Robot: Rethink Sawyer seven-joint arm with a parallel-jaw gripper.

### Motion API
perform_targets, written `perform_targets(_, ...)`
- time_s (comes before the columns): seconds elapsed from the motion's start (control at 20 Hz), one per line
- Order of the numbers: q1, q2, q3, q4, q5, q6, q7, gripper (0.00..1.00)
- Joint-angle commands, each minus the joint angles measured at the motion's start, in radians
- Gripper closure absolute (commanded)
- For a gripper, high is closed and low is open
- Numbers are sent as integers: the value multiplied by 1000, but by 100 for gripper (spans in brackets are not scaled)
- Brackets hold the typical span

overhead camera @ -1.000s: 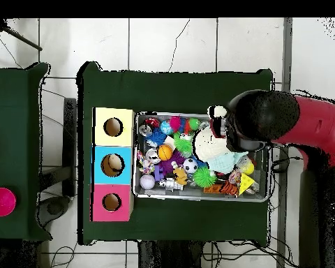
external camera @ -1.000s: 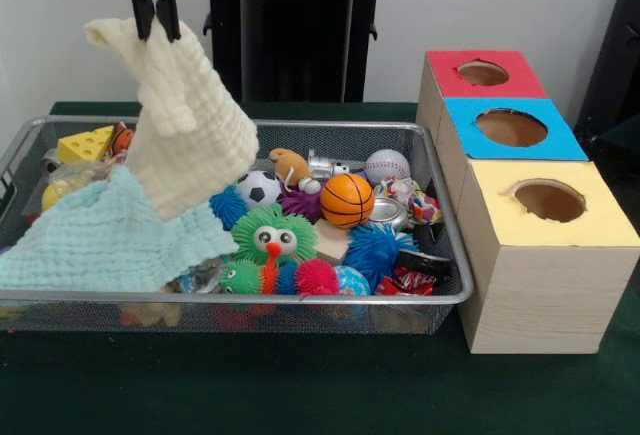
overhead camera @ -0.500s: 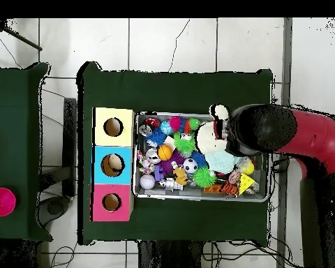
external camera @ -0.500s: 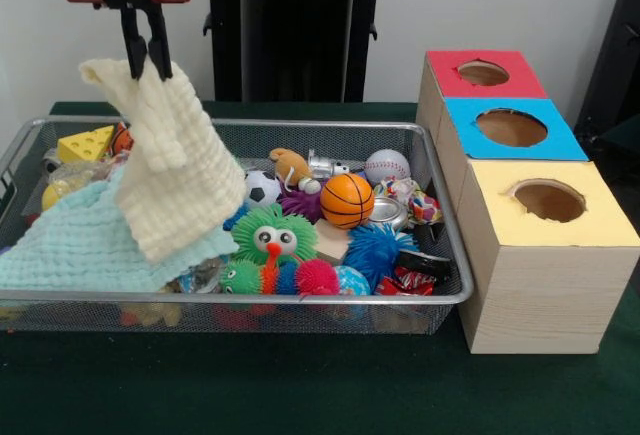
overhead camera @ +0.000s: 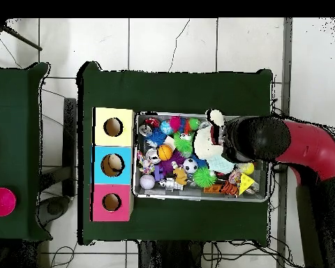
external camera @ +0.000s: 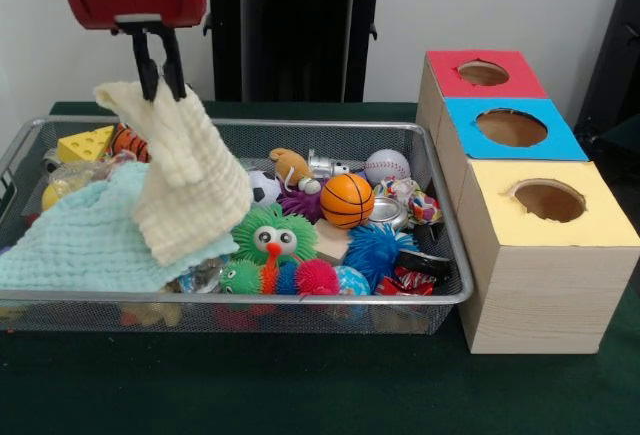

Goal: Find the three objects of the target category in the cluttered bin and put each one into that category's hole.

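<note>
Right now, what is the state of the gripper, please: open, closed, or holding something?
Gripper: closed on the cream cloth, holding it up by one corner above the wire bin.

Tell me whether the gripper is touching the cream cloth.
Touching. In the front view the gripper is pinched on the top edge of the cream cloth, which hangs from it down onto the teal cloth.

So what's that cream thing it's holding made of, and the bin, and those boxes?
The cream cloth looks like soft waffle-weave fabric: it droops in folds from the gripper. The bin seems to be metal wire mesh, see-through with a shiny rim. The boxes look like pale wood, judging by the grain, with matte coloured tops, perhaps paper or felt.
</note>
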Motion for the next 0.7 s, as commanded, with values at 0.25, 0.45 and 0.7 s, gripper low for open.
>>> perform_targets(0.25, -28, 53, 100, 92, -38, -23, -206, 0)
perform_targets(0.45, -37, 58, 117, 91, -47, -17, -203, 100)
perform_targets(0.7, -31, 50, 125, 84, -60, -2, -215, 100)
